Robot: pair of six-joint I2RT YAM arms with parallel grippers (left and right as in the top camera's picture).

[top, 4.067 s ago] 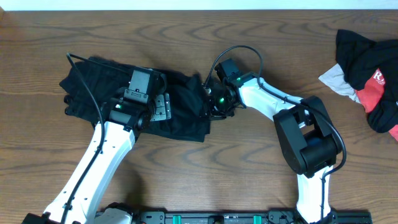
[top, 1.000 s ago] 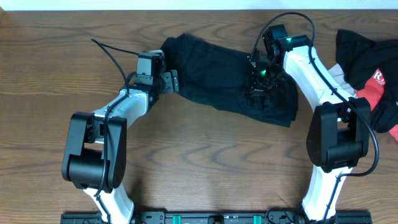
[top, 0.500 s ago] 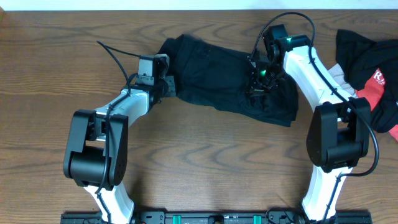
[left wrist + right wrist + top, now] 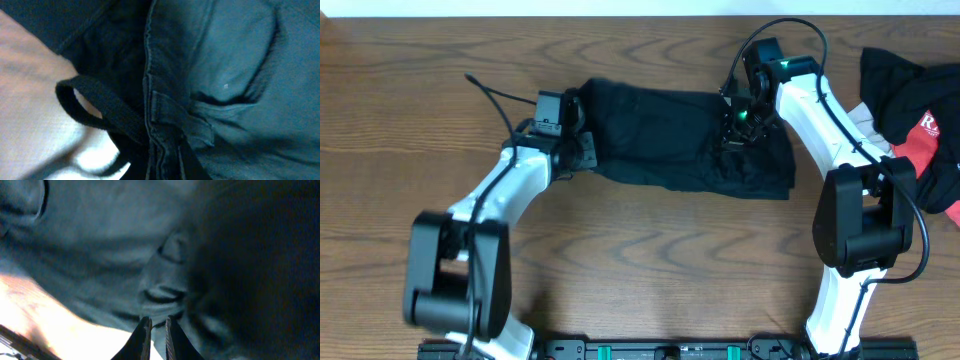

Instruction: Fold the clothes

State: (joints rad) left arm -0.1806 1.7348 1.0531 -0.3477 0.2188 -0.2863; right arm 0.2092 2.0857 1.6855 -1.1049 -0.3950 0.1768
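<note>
A plain black trouser-like garment (image 4: 665, 145), one of the clothes, lies stretched left to right across the middle of the table, with a bunched fold at its right end (image 4: 760, 170). My left gripper (image 4: 580, 150) is shut on its left end. In the left wrist view a stitched seam (image 4: 152, 110) runs down into the closed jaws (image 4: 165, 167), and a black loop (image 4: 92, 107) hangs beside it. My right gripper (image 4: 735, 132) is shut on the garment's upper right part. There the two dark fingertips (image 4: 145, 332) pinch a ridge of cloth (image 4: 165, 287).
A pile of other clothes, black and red with white lettering (image 4: 920, 120) over a pale grey piece (image 4: 860, 125), lies at the table's right edge. Bare wooden table (image 4: 650, 260) shows in front of the garment. The left arm's cable (image 4: 495, 95) arcs to the left.
My left gripper has shut on the garment's left end. The cloth now lies straighter and flatter. The right gripper has risen and moved to the right, still pinching.
</note>
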